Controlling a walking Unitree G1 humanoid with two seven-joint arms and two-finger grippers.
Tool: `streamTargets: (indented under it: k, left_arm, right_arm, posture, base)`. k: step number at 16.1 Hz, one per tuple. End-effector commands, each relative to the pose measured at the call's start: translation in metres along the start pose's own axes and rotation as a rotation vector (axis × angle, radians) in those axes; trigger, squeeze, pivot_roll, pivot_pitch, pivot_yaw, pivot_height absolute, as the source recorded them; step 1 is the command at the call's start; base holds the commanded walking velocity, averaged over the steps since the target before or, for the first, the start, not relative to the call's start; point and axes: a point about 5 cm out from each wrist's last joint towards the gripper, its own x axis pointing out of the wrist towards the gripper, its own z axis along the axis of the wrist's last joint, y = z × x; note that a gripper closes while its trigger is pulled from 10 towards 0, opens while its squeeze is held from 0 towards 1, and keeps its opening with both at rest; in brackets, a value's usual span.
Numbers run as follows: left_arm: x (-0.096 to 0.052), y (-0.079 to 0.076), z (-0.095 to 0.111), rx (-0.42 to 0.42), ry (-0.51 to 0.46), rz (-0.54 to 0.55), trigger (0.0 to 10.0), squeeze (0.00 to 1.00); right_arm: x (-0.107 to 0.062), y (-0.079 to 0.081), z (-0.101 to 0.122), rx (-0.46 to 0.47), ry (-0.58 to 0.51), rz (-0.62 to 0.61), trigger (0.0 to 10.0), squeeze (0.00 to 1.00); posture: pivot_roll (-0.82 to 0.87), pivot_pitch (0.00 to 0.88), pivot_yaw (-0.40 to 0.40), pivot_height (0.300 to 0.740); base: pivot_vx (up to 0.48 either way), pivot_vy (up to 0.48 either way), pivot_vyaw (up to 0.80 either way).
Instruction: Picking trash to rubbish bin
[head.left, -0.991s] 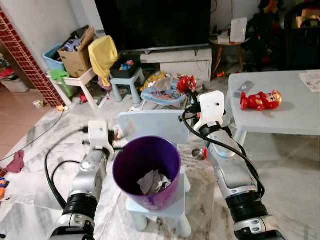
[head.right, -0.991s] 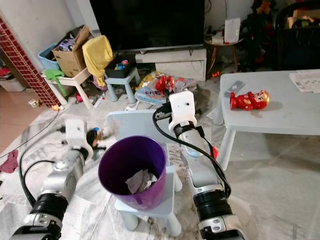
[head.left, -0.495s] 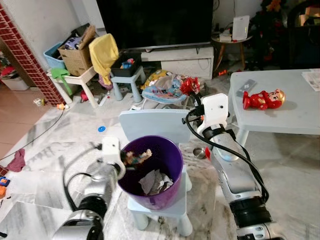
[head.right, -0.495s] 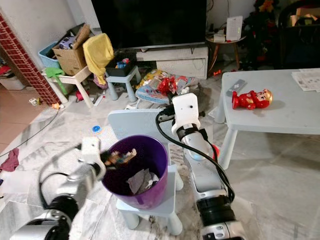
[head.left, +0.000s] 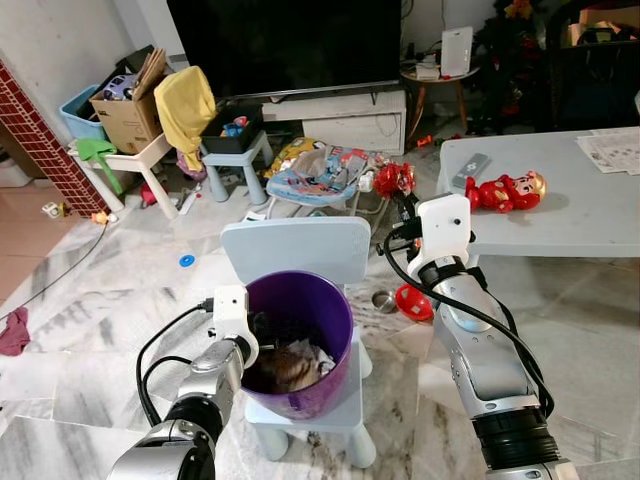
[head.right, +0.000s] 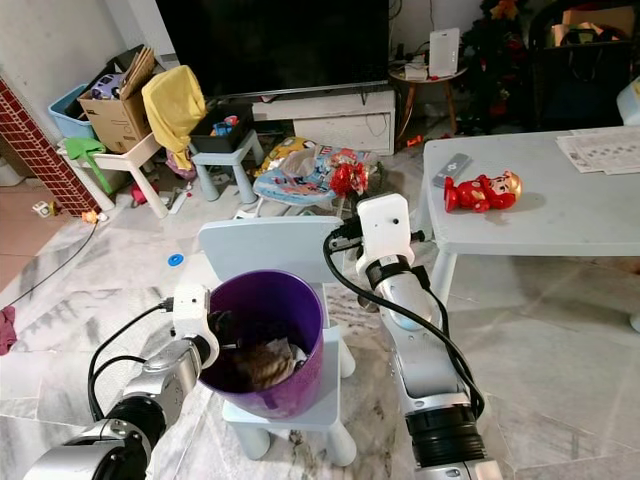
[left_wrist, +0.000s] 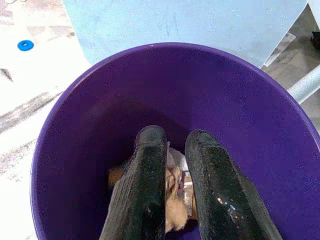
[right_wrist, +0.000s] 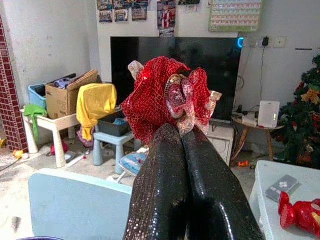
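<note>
A purple bin (head.left: 335, 330) stands on a small pale blue chair (head.left: 290, 250) in front of me, with crumpled paper and a brownish wrapper (head.left: 292, 368) at its bottom. My left gripper (left_wrist: 175, 137) reaches over the bin's left rim and hangs inside it, fingers (left_wrist: 150, 150) a little apart and nothing between the tips; the trash lies below them. My right gripper (right_wrist: 181, 131) is raised behind and to the right of the bin, shut on a bundle of red mesh trash (right_wrist: 160, 97) with shiny foil, also seen above the right wrist as red mesh (head.left: 394, 180).
A grey table (head.left: 570, 225) at the right carries a red toy (head.left: 505, 190) and a remote (head.left: 470, 168). A red bowl (head.left: 413, 300) and a metal bowl (head.left: 383, 300) lie on the floor by the chair. Stools, a cardboard box (head.left: 125, 110) and clutter sit near the TV.
My left gripper carried a wrapper from beside the bin over its rim and down inside; the wrapper now lies in the bin. The right gripper still holds the red mesh. The camera shifted slightly.
</note>
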Motion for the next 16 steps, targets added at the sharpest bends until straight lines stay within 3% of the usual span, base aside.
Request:
streamTargets:
  k: [1,6,7,10,16]
  left_arm:
    - [-0.001,0.008,0.002,0.001,-0.015,0.020,10.0,1.00]
    - [-0.019,0.021,0.020,0.178,-0.204,-0.024,10.0,1.00]
    - [-0.037,0.031,0.018,0.192,-0.247,-0.007,10.0,1.00]
    - [-0.070,0.045,0.010,0.253,-0.305,0.006,10.0,1.00]
    - [-0.113,0.054,-0.003,0.279,-0.279,-0.010,10.0,1.00]
  right_arm:
    - [0.003,0.007,0.005,0.001,-0.014,0.027,10.0,0.00]
    - [0.001,0.029,-0.026,0.082,0.116,0.143,10.0,0.00]
    - [0.000,0.042,-0.045,0.092,0.186,0.194,10.0,0.00]
    - [-0.001,0.062,-0.069,0.075,0.288,0.302,10.0,0.00]
    - [-0.022,0.097,-0.112,0.009,0.517,0.582,10.0,0.00]
  posture:
    - [-0.17,0.040,0.132,0.740]
    - [-0.09,0.015,0.123,0.740]
    - [-0.05,0.006,0.120,0.740]
    - [0.00,0.000,0.112,0.740]
    - [0.06,0.000,0.106,0.740]
  base:
    - [0.000,0.000,0.00]
    - [0.000,0.000,0.00]
    - [0.000,0.000,0.00]
    - [0.000,0.000,0.00]
    - [0.000,0.000,0.00]
